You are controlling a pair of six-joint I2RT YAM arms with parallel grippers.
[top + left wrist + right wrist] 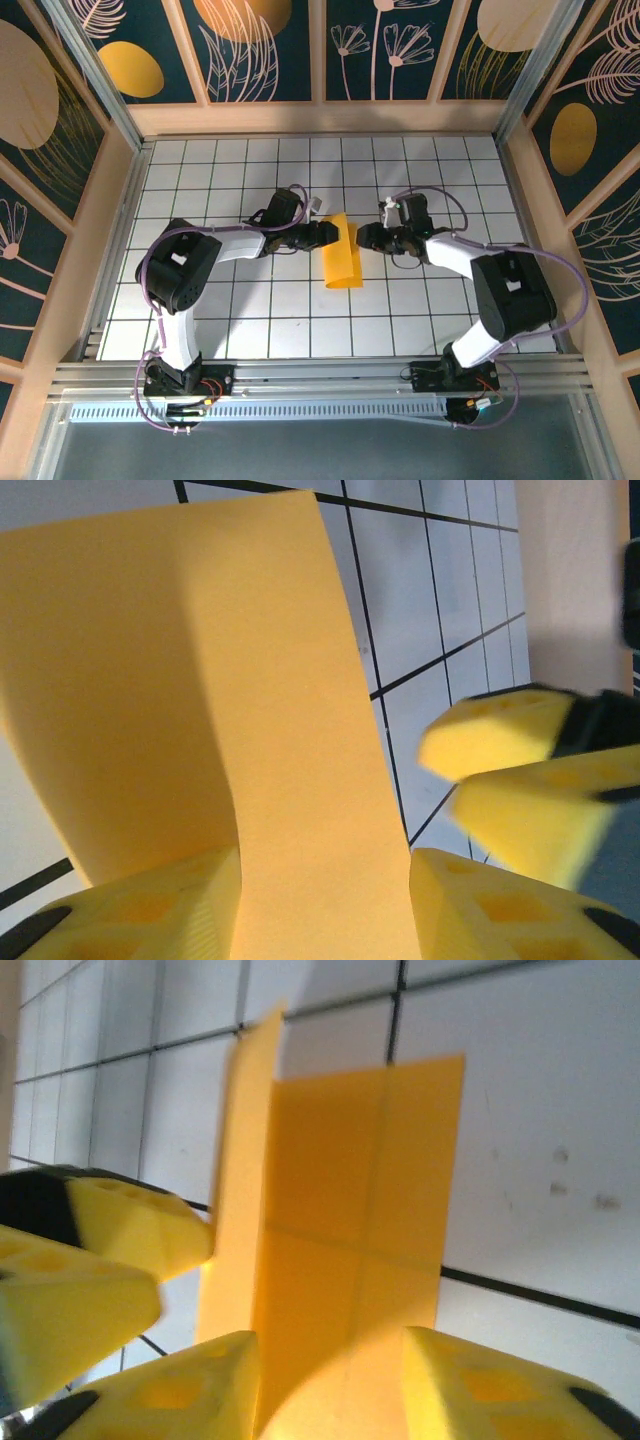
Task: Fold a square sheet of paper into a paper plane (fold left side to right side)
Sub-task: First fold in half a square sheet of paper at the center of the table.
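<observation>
The square sheet of paper (342,262) lies mid-table as a narrow orange-yellow strip, partly folded over. In the right wrist view the sheet (360,1180) shows cross creases, with one flap standing up along its left edge. My left gripper (333,233) is at the strip's far left edge. Its jaws (325,880) stand apart, and the paper (200,660) runs between them. My right gripper (362,238) faces it from the right and is open (330,1360) astride the sheet. The left gripper's fingers (130,1230) touch the raised flap. A paper plane is out of view.
The white grid table (250,310) is boxed in by wooden walls (320,118) with dark floral panels. The two wrists nearly meet over the paper. The right gripper's fingertips (490,738) sit close beside the left fingers.
</observation>
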